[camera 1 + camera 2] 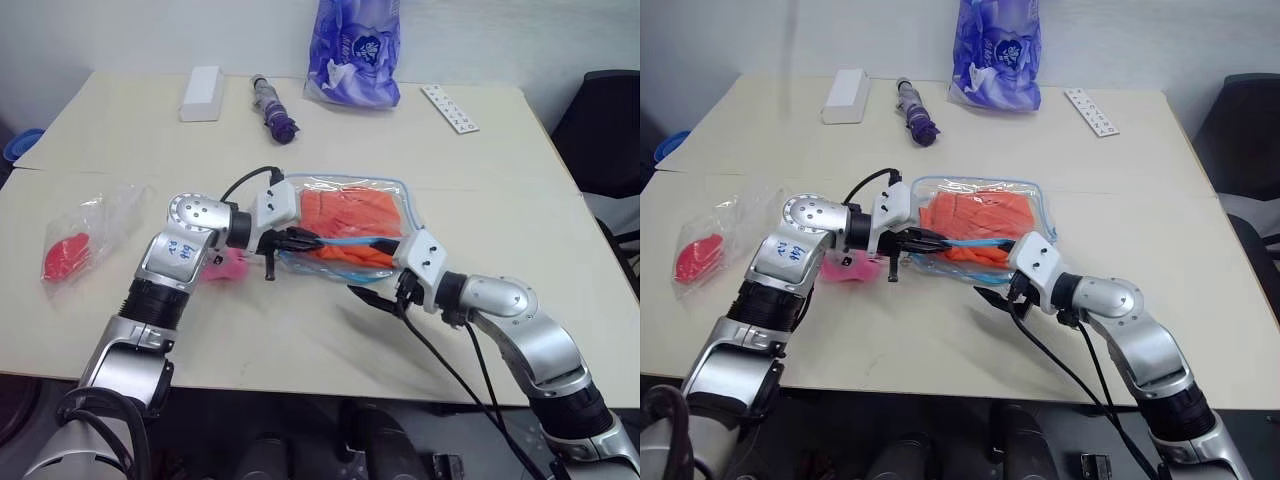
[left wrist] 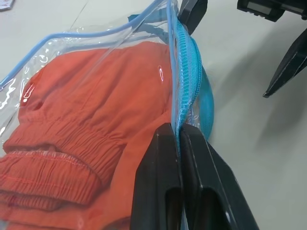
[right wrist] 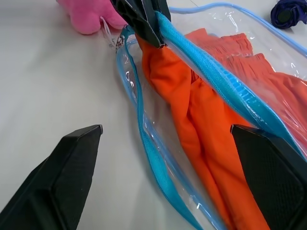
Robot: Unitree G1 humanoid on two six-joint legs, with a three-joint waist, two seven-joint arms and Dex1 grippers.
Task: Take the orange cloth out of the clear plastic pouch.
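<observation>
The pink plush toy [image 1: 848,268] is mostly hidden behind the left hand [image 1: 296,240], whose fingers are pinched closed on the blue zipper edge of the clear plastic pouch [image 1: 392,190]. The pouch lies mid-surface, its long axis running left to right and its unzipped mouth facing the right hand [image 3: 168,179], which stands spread wide, holding nothing. The orange cloth [image 1: 350,215] sits folded inside, on a pale beige surface [image 1: 480,200] against a white wall.

head cams look down over the table [image 1: 300,340]; both wrist cams sit super close on the clear plastic pouch [image 2: 96,43], facing each other.
</observation>
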